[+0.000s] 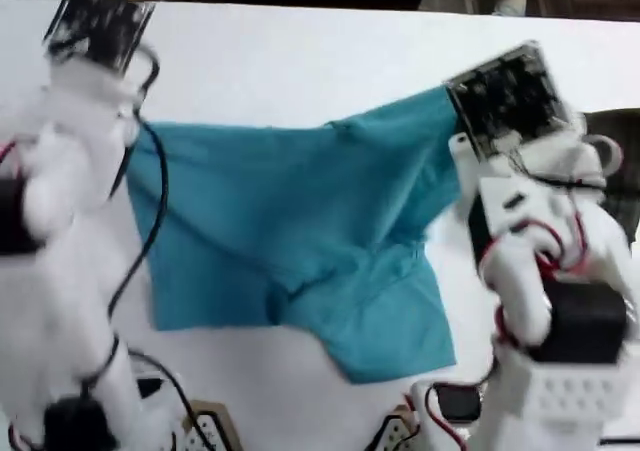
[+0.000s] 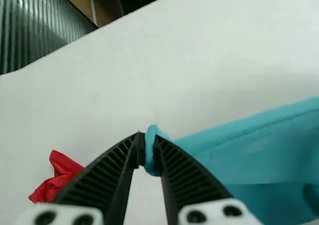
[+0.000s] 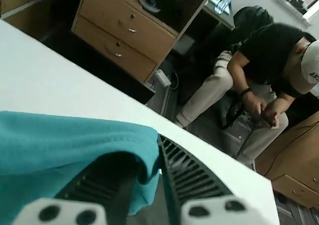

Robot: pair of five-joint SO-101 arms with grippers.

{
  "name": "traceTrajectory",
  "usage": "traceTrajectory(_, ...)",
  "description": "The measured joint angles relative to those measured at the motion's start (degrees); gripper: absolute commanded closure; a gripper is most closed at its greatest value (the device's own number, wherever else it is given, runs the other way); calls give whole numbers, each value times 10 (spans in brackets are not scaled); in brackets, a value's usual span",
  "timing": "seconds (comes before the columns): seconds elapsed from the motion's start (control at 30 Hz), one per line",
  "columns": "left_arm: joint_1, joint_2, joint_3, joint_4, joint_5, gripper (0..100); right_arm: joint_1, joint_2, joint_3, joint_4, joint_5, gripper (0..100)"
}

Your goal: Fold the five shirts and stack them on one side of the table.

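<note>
Left gripper [image 2: 148,146] clamped on a shirt [image 1: 290,241] corner; right gripper [image 3: 149,160] pinches the opposite corner. Shirt spread between them over table [image 1: 300,61]. Red cloth [image 2: 55,182], possibly a garment, lies near left gripper.

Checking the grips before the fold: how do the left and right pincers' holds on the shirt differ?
The left pincer pinches only a small tip of the shirt; the right pincer bites a thicker fold. The left pincer's fingers show bare; cloth drapes over one of the right pincer's. Both are shut on the same shirt.
</note>
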Motion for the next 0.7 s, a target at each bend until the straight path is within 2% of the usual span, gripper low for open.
traceTrajectory(0.17, -6, -111, 40, 0, 0, 974, -15, -24, -105, 72, 0, 978)
traceTrajectory(0.33, -5, -221, 50, 0, 0, 974, -15, -98, -177, 89, 18, 978)
traceTrajectory(0.5, -5, -311, 52, 0, 0, 974, -14, -178, -203, 89, 48, 978)
traceTrajectory(0.7, -5, -347, 52, 0, 18, 974, -14, -224, -207, 89, 50, 978)
